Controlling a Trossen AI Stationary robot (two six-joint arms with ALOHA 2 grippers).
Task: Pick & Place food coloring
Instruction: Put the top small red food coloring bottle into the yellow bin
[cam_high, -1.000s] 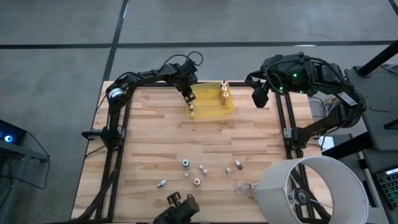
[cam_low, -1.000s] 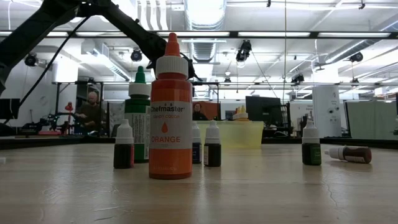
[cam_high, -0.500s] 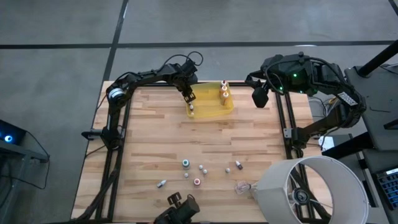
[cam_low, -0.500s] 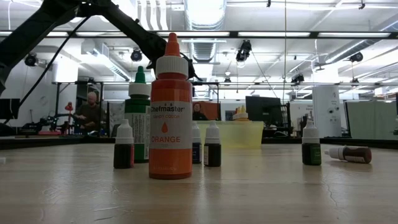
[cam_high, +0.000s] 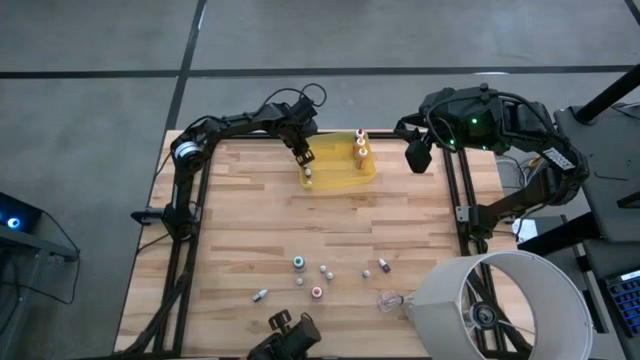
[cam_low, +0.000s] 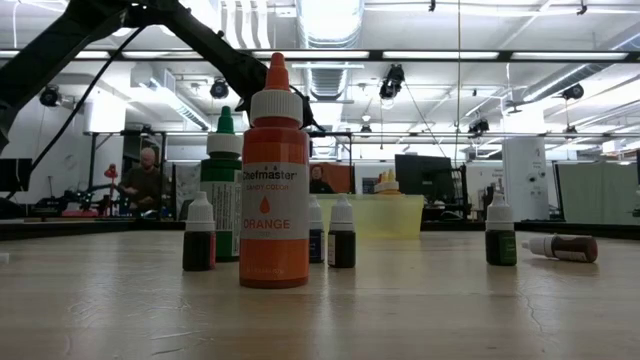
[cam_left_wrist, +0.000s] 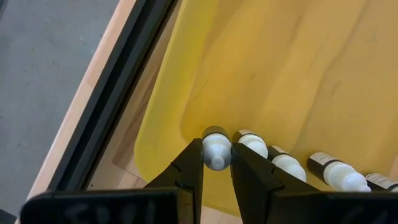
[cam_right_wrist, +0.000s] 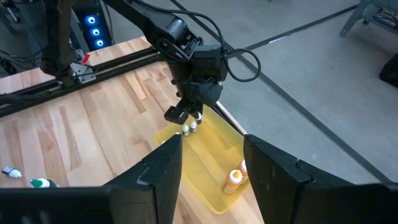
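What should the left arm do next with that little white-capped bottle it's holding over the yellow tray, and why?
Probably open the fingers and lift away. The left gripper is shut on a small white-capped bottle, which stands in the yellow tray at the end of a row of like bottles. It looks placed, so releasing seems due. Eight more bottles wait on the table. The right gripper hangs open nearby.
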